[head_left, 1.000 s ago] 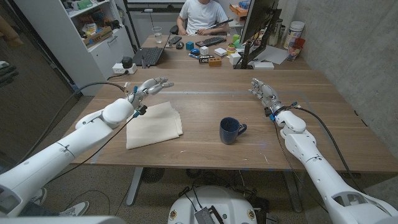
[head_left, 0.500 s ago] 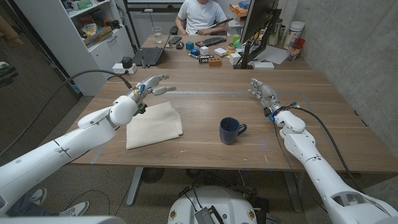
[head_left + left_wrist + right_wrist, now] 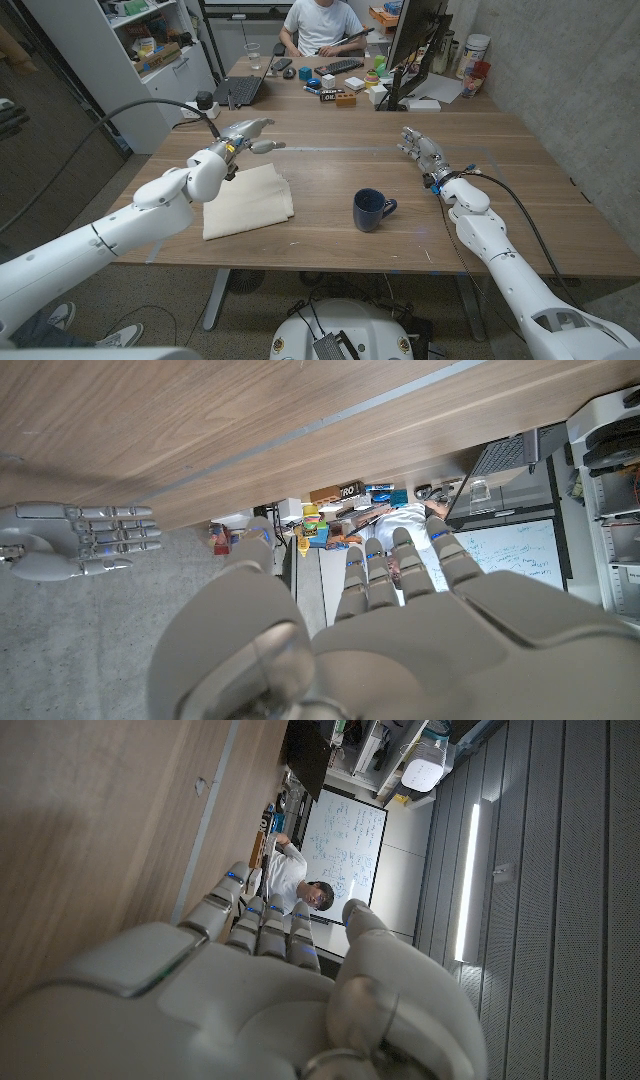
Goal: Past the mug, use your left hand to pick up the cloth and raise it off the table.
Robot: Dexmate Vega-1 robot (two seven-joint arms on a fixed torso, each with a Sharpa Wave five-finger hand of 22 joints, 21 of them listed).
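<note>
**Left hand is out past the cloth, nothing grabbed yet**

Since a second ago the left hand (image 3: 247,134) has mostly turned in place, and it still hangs beyond the cloth (image 3: 246,200) rather than over it. Its fingers (image 3: 400,575) are stretched out and apart, holding nothing. The cloth lies folded flat near the table's left edge, and the mug (image 3: 372,210) stands well apart from it, closer to the middle of the near edge.

The right hand (image 3: 421,151) waits over by the far right part of the table, fingers out and empty. I think it's standing on its edge, but it's pretty small in the head view, so don't quote me.

What worries me: the hand has overshot, so it has to come back and down. A flat folded cloth gives the fingers little to hook, so they could just skate across the top layer, or pinch one fold and let the rest unfurl and drag on the wood.
</note>
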